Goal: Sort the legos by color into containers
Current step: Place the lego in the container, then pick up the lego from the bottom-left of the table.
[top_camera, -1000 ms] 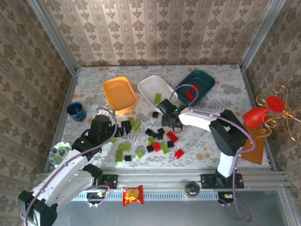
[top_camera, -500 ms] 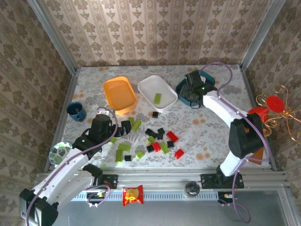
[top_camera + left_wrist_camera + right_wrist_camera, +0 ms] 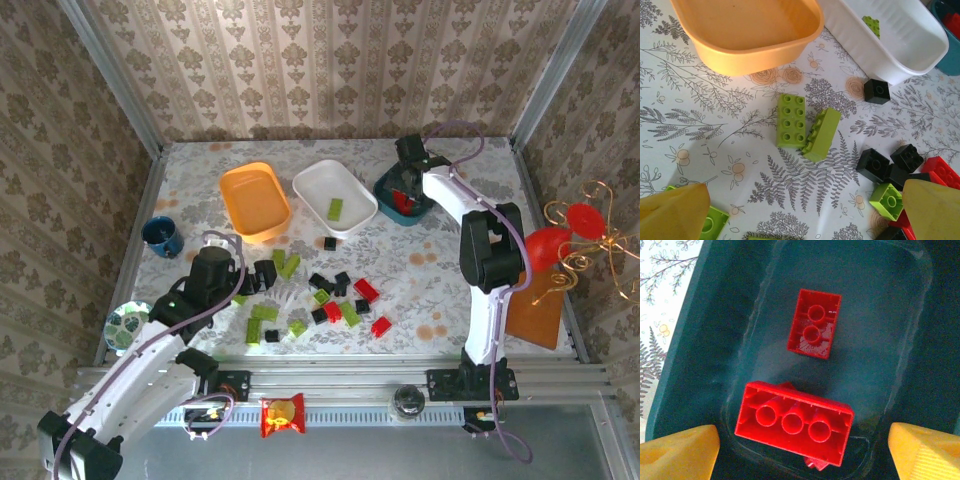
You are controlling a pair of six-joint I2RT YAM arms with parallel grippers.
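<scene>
Since red legos [image 3: 795, 426] belong in the teal tub [image 3: 700, 340], the right pincer [image 3: 802, 452] hangs open above it; the left pincer [image 3: 804, 212] is open too.

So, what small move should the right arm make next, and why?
Probably lift the right gripper out of the dark teal plastic tub: its jaws stand open and empty, small red plastic bricks lie on the tub floor, and other red bricks wait loose on the table.

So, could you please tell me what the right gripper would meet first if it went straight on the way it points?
Most likely the large red brick, lying underside up in the teal tub, right below the right gripper and its open fingers. Depth is hard to judge.
</scene>
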